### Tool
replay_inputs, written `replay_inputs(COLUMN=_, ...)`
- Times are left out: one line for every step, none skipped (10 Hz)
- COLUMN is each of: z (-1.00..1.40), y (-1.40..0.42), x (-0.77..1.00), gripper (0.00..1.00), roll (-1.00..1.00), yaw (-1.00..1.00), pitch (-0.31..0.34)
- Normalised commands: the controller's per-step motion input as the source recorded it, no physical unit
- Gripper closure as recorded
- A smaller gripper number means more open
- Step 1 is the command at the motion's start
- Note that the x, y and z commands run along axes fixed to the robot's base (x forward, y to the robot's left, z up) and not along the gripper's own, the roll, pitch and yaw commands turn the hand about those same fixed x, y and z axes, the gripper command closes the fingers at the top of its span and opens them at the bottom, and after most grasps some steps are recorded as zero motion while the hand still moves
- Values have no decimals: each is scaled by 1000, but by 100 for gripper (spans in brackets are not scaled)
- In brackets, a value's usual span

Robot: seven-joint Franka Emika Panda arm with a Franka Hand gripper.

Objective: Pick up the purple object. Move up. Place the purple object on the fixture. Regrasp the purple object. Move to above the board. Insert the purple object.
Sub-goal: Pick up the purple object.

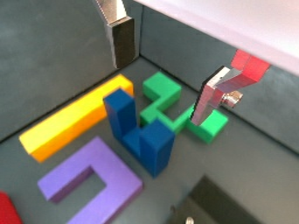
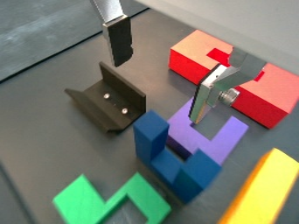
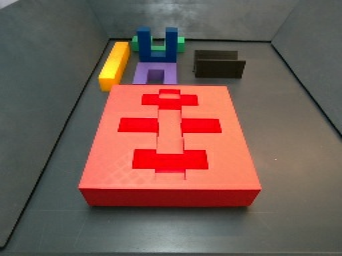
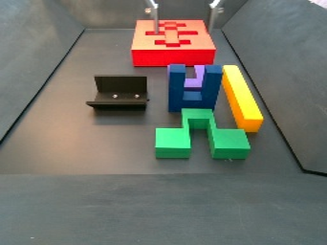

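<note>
Hovering above pieces, gripper (image 2: 163, 74) seen spread wide, nothing held. Purple object (image 2: 208, 136) lies flat on floor, close to blue block (image 2: 173, 157), betw. yellow bar (image 3: 114, 63) & fixture (image 2: 107, 102). Judged rigid, light, smooth; best gripped across one prong.

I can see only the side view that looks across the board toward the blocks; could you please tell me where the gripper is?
Observer: The gripper hangs high up, near the end of the board by the purple object.
Operator: Is it holding anything?
Observer: No; in both wrist views its fingers stand apart with nothing between them.
Operator: Is anything hidden behind the blue block?
Observer: Yes, a green piece lies on the floor beyond the blue block.
</note>
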Motion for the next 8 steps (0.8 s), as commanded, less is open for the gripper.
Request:
replay_inputs(z=-311, y=-366, x=280, gripper=0, roll=-11, yaw=-51, pitch=-93)
replay_inputs(z=-323, y=-311, x=174, gripper=0, roll=0, yaw=-29, pitch=-79)
replay_inputs(z=-303, y=-246, x=0, gripper=0, roll=0, yaw=0, pitch=-67)
replay_inputs(z=-226, y=-306, x=0, gripper=0, roll=74, yaw=0, pitch=-54)
replay_inputs(z=-189, y=-337, x=0, gripper=0, roll=111, yaw=0, pitch=-49)
replay_inputs(z=-197, y=-351, x=9, gripper=0, roll=110, yaw=0, pitch=-19)
replay_inputs(z=-186, y=-394, x=0, gripper=0, roll=157, yaw=0, pitch=-20)
replay_inputs(z=-174, y=-460, x=0, gripper=0, roll=214, yaw=0, pitch=-26)
